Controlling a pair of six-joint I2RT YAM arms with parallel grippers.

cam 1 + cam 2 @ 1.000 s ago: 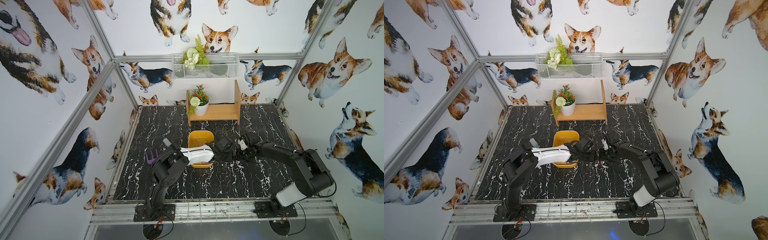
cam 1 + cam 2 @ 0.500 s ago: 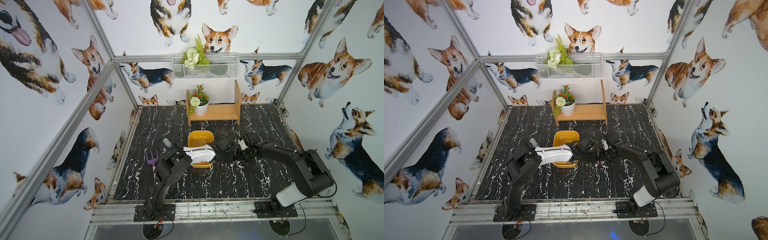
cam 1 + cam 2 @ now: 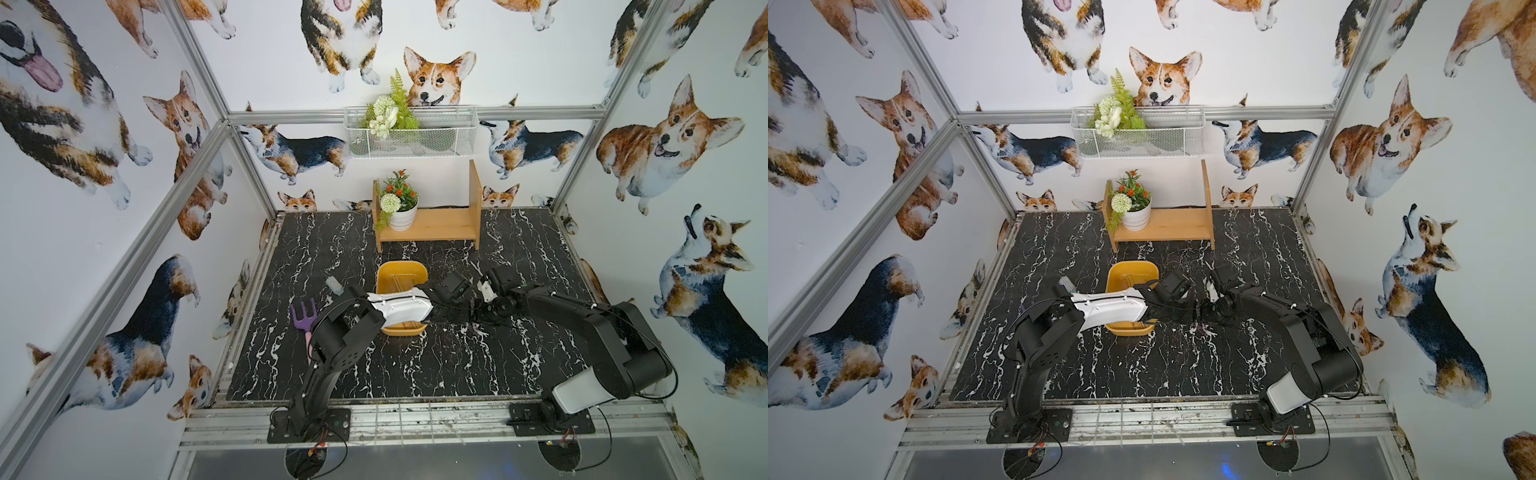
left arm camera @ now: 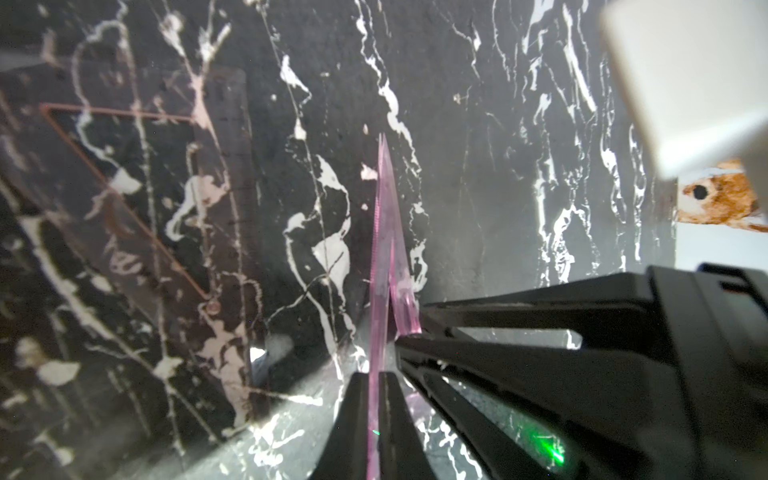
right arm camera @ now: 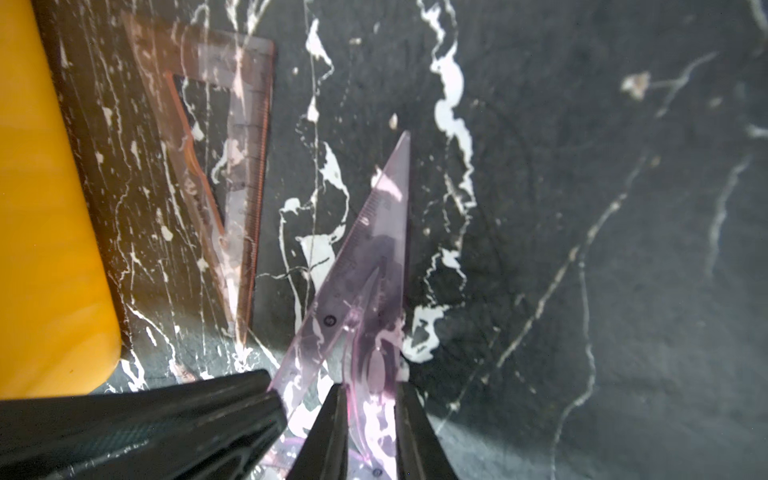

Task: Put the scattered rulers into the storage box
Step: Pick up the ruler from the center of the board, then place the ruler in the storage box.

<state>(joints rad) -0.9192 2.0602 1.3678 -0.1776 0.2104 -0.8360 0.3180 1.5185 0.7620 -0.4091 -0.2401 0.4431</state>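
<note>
A pink transparent set square (image 5: 374,257), one of the rulers, is held just above the black marble table, to the right of the storage box (image 3: 401,278). My right gripper (image 5: 374,415) is shut on its wide end. My left gripper (image 4: 376,399) is shut on the same set square (image 4: 384,249), seen edge-on between its fingers. A second, brown-tinted set square (image 5: 249,145) lies flat on the table between the two grippers and the yellow box (image 5: 41,208). In both top views my left forearm covers part of the box.
A purple rake (image 3: 305,318) and a small grey block (image 3: 334,286) lie left of the box. At the back stand a wooden shelf (image 3: 436,224) with a potted plant (image 3: 399,208), and a wire basket (image 3: 411,133) hangs on the wall.
My left gripper has closed onto the pink set square, and its arm has shifted slightly, uncovering the purple rake. The right arm has shifted slightly too.
</note>
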